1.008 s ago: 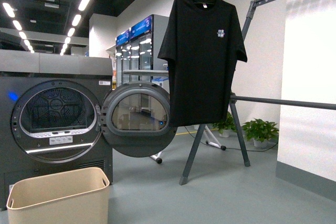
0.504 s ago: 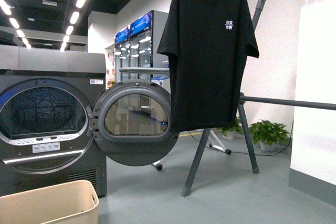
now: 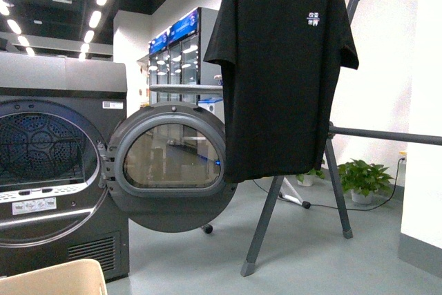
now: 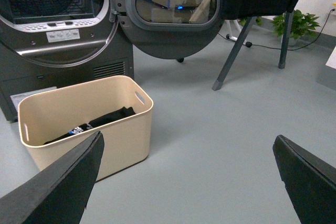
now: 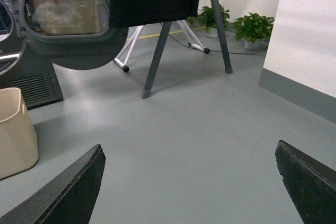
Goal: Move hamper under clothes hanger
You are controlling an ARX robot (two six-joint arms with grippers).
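Note:
The beige hamper (image 4: 113, 129) stands on the grey floor in front of the dryer, with dark clothing lying inside it. Only its rim corner (image 3: 59, 276) shows in the front view, and one side (image 5: 16, 132) in the right wrist view. The dark grey clothes hanger (image 3: 338, 184) rises to the right of the dryer door, a black T-shirt (image 3: 280, 67) hanging from it; its legs (image 4: 233, 53) (image 5: 157, 59) stand apart from the hamper. My left gripper (image 4: 189, 182) is open over bare floor beside the hamper. My right gripper (image 5: 189, 182) is open over bare floor.
A dark dryer (image 3: 48, 170) has its round door (image 3: 169, 167) swung open toward the rack. Potted plants (image 3: 366, 181) and a cable lie behind the rack. A white wall (image 5: 304, 40) with a grey skirting runs along the right.
The front view has moved forward: the dryer, door and T-shirt loom larger, and the hamper has slid down to the bottom left corner.

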